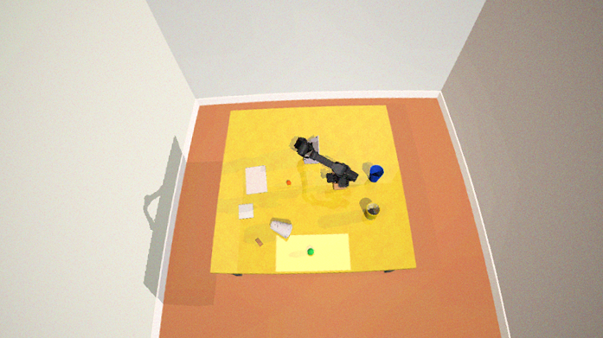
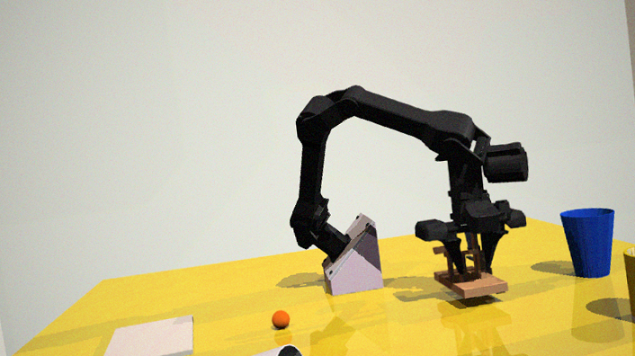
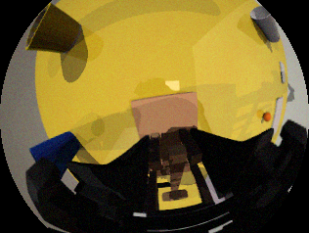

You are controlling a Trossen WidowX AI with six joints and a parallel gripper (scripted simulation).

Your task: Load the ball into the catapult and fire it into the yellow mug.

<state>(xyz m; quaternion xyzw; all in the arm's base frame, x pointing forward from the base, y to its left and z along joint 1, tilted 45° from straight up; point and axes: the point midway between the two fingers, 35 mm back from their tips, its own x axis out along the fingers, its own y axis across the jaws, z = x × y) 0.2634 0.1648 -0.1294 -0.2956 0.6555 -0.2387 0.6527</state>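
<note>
One catapult (image 1: 338,186) (image 2: 477,286) (image 3: 166,115), wooden, likely light and stiff, gripped by its frame in my pincer (image 1: 336,179) (image 2: 472,269) (image 3: 170,135), best held low, near the base below me.

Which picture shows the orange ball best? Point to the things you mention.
The exterior one: there the orange ball (image 1: 288,182) (image 2: 280,319) (image 3: 267,116) looks biggest, round and unblocked. From the top it's just a tiny dot. The wrist one shows it small, near the right edge.
</note>
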